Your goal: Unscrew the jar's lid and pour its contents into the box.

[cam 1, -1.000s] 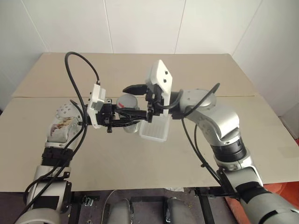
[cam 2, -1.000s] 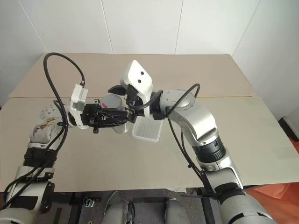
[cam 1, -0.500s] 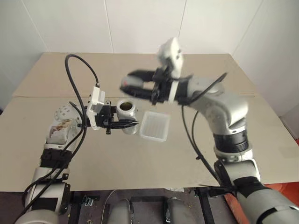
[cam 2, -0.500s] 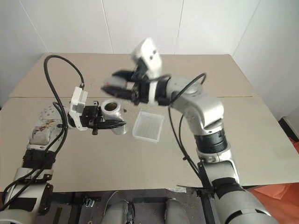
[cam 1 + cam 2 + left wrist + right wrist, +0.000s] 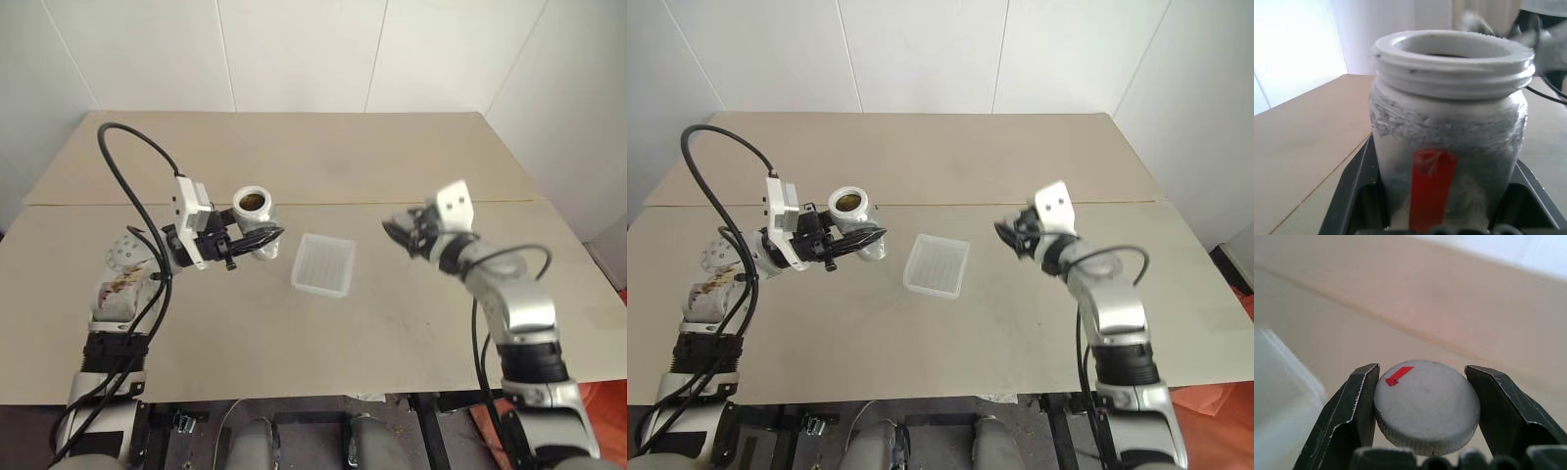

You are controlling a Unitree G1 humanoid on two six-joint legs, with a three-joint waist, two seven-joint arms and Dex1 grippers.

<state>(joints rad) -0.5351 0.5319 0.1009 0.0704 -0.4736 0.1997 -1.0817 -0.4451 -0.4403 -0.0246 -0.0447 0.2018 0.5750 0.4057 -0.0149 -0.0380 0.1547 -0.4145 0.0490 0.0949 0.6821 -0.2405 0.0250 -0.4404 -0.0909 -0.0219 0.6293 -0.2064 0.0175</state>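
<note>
Between the two grippers, the box [image 5: 324, 264] lies on the table [image 5: 294, 147], nothing covering it. Left gripper [image 5: 257, 238] clamps the uncapped jar [image 5: 254, 211] upright just left of the box. Right gripper [image 5: 400, 231] pinches the lid [image 5: 1427, 404], well right of the box.

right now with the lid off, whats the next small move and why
Probably tip the jar over the box. The left gripper holds the jar open-mouthed and upright, left of the box, brown contents visible inside. The right gripper has the lid clamped off to the right, clear of the box, so nothing blocks the pour.
</note>
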